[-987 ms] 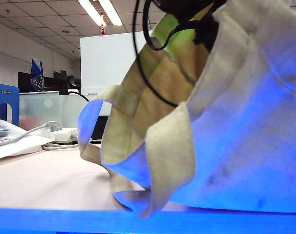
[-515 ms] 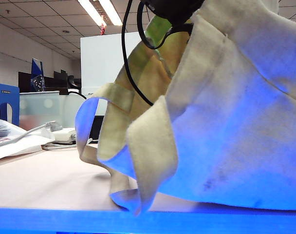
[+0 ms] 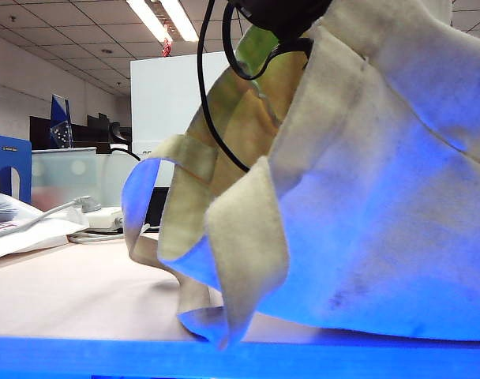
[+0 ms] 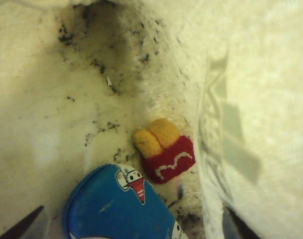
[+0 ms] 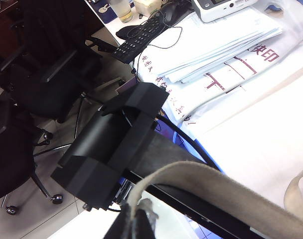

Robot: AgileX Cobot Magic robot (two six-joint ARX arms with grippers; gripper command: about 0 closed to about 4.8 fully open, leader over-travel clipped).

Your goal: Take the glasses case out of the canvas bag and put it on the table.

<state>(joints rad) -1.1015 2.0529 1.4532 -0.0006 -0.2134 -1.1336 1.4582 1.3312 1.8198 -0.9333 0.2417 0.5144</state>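
Inside canvas bag [image 3: 382, 237], glasses case [image 4: 116, 206] unmoved, bag shifted

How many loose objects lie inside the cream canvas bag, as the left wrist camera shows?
2. The bright blue oval glasses case lies between the open left gripper's fingertips; a small red-and-yellow fries-shaped toy rests just beside it. Folds of the canvas bag may hide more.
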